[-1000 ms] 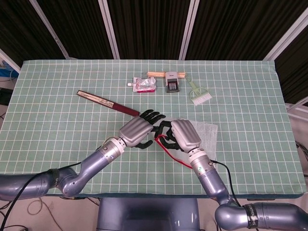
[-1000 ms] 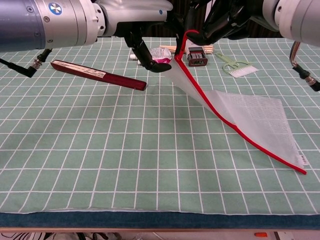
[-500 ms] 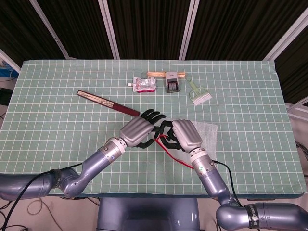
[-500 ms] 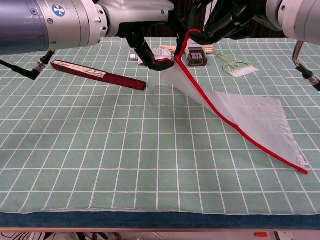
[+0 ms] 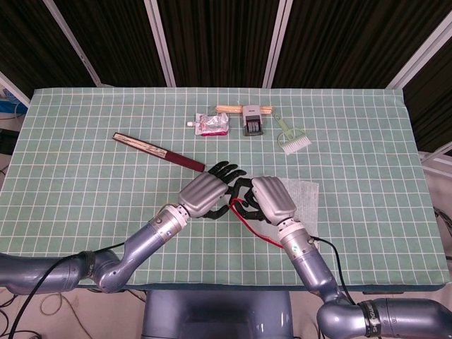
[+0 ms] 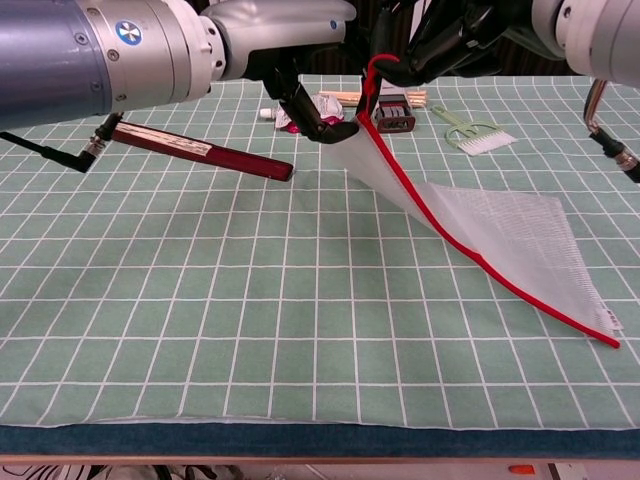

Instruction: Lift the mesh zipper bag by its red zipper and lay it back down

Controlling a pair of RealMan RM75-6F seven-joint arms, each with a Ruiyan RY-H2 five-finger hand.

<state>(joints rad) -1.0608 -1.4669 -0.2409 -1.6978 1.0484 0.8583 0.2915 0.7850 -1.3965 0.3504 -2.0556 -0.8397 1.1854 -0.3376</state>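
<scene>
The white mesh zipper bag hangs tilted: its far corner is raised and its near right end rests on the table. Its red zipper runs along the front edge up to my right hand, which pinches the zipper's top end. In the head view my right hand covers most of the bag, with the red zipper showing below it. My left hand sits just left of the right one, fingers spread and holding nothing. In the chest view the left hand's fingers hang close beside the bag's raised corner.
A dark red folded fan lies left of the hands. Along the far side sit a pink pouch, wooden sticks, a black-and-white stamp and a green brush. A green checked cloth covers the table.
My left hand has shifted right, nearer the raised bag corner. The bag's resting end slid slightly right. My right hand still holds the zipper at about the same height.
</scene>
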